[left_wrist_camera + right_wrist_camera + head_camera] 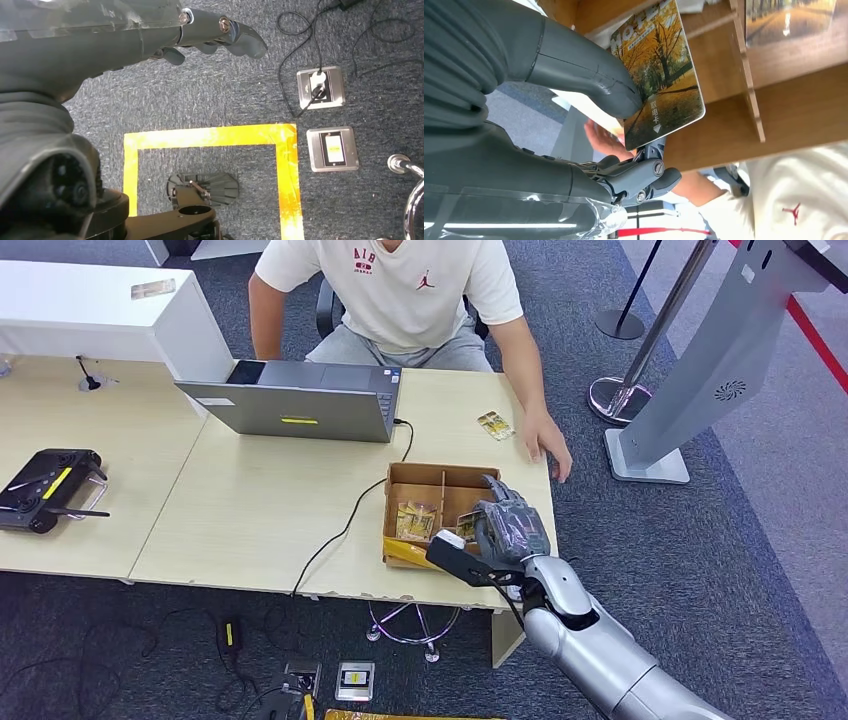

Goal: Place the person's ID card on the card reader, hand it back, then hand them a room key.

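Note:
My right hand [510,527] hovers over the near right part of a brown cardboard box [440,476] on the table. In the right wrist view this hand [574,165] pinches a room key card [663,75], printed with yellow autumn trees, between its thumb and fingers just above the box's wooden dividers. More key cards [415,521] lie in the box. A small card [495,425] rests on the table by the person's hand [548,443]. My left hand [150,35] hangs over the carpet, holding nothing, with its fingers [235,36] apart.
A seated person [400,290] faces me across the table. A grey laptop [300,400] stands behind the box, its black cable running off the near edge. A black device [48,490] sits at the far left. A grey kiosk [700,370] and stanchions stand to the right.

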